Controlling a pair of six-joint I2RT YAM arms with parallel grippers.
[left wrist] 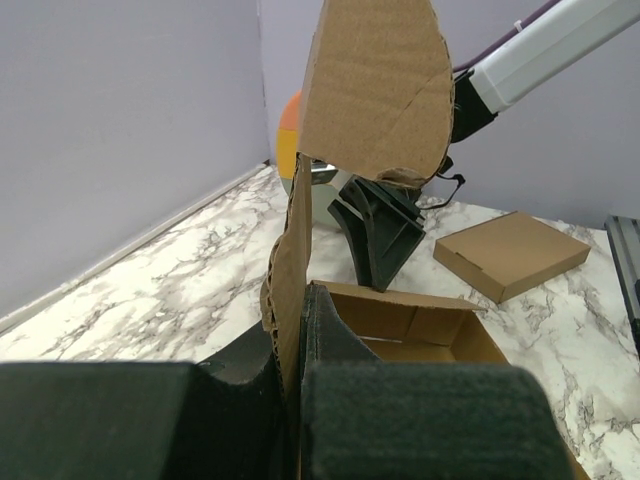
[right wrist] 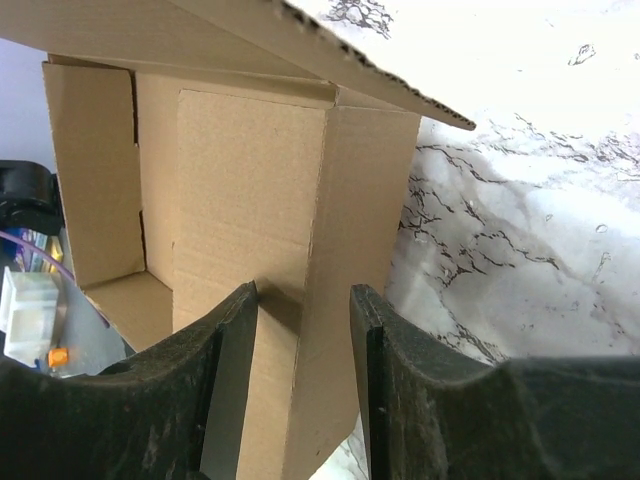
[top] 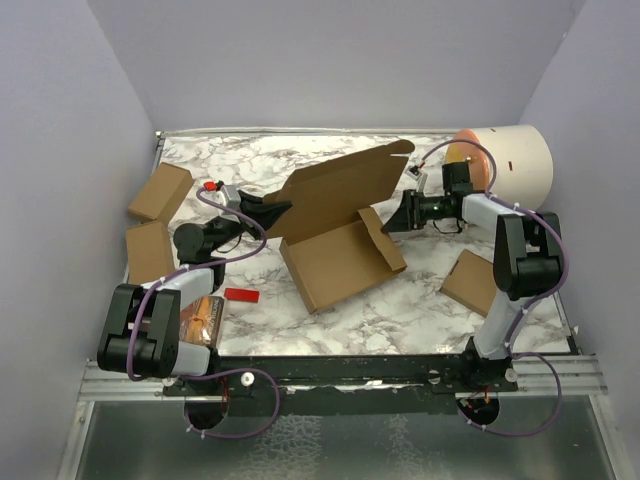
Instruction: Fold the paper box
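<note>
Marble table (top: 400, 310): paper box (top: 340, 262) centre, between grippers. Left gripper (left wrist: 293, 340) clamped on raised lid (top: 345, 185) edge, holding it up. Right gripper (right wrist: 301, 310) half-open, straddling side flap (right wrist: 250, 200), likely to fold inward.

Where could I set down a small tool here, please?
Bare marble lies behind the paper box along the far wall, and before it up to the rail. Crowded: two small boxes at left, cylinder and another box at right.
</note>
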